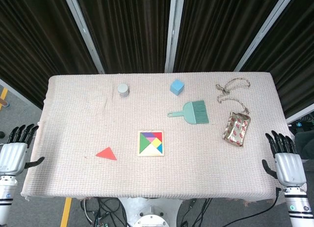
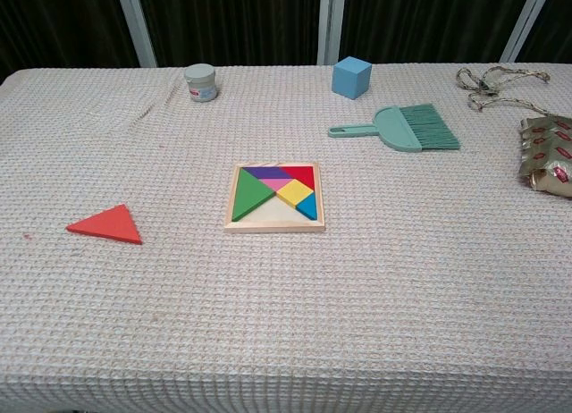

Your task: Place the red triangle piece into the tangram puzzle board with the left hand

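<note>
Red triangle (image 2: 108, 224) lay lower left on the bench (image 2: 375, 288), apart from the puzzle board (image 2: 274, 198); left robot hand (image 1: 14, 151) and right robot hand (image 1: 285, 160) seemingly open, empty.

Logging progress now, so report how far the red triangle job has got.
Nothing looks done yet. The red triangle lies flat on the table, left of the board, whose bottom slot shows bare wood. Nothing is in hand: the left robot hand and right robot hand sit open at the table's edges. Picking up, carrying and fitting the triangle remain.
</note>
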Controlling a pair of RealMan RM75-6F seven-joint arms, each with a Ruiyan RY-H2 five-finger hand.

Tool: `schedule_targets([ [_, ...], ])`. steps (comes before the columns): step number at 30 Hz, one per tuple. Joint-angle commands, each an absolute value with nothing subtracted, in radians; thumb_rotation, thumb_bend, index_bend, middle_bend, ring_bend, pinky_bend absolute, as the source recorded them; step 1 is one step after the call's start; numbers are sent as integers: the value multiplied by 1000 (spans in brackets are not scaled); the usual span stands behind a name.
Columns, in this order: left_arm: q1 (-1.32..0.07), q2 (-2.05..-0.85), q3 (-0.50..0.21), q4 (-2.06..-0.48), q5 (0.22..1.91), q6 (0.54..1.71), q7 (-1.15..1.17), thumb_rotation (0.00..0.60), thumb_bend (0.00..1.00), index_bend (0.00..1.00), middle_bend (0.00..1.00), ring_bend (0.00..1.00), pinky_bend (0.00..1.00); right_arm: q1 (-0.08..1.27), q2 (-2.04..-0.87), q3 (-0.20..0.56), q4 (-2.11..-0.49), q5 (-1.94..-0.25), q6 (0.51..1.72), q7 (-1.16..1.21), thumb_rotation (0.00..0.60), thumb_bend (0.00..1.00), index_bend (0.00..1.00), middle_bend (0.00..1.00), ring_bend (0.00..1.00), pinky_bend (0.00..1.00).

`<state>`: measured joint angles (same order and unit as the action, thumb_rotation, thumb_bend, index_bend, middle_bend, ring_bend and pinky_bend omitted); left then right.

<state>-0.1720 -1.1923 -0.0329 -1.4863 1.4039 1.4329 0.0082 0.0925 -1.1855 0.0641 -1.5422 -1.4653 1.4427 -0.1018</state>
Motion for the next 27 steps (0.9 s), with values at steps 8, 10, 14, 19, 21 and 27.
schedule_targets([
  [8,-191,-1192,-30,-1525,1438,1394,8,600,100,86,58,0,55,90,-1178,66,-1543,-1473,1454,-88,600,269,0,0,0,0],
  [10,-203,-1187,-25,-1546,1456,1379,21,600,100,87,58,0,55,91,-1177,68,-1539,-1470,1453,-81,600,269,0,0,0,0],
  [14,-228,-1178,-23,-1593,1473,1343,41,600,100,93,58,0,56,97,-1168,71,-1535,-1459,1436,-80,600,268,0,0,0,0],
  [19,-269,-1187,-8,-1632,1482,1260,74,600,100,101,57,0,56,93,-1154,68,-1547,-1469,1445,-83,600,268,0,0,0,0],
  [21,-293,-1207,-8,-1643,1468,1209,78,600,100,100,58,0,56,92,-1149,70,-1547,-1468,1450,-82,600,268,0,0,0,0],
  [27,-378,-1304,-12,-1606,1460,1071,75,600,100,101,58,0,56,95,-1141,78,-1546,-1457,1444,-74,600,268,0,0,0,0],
])
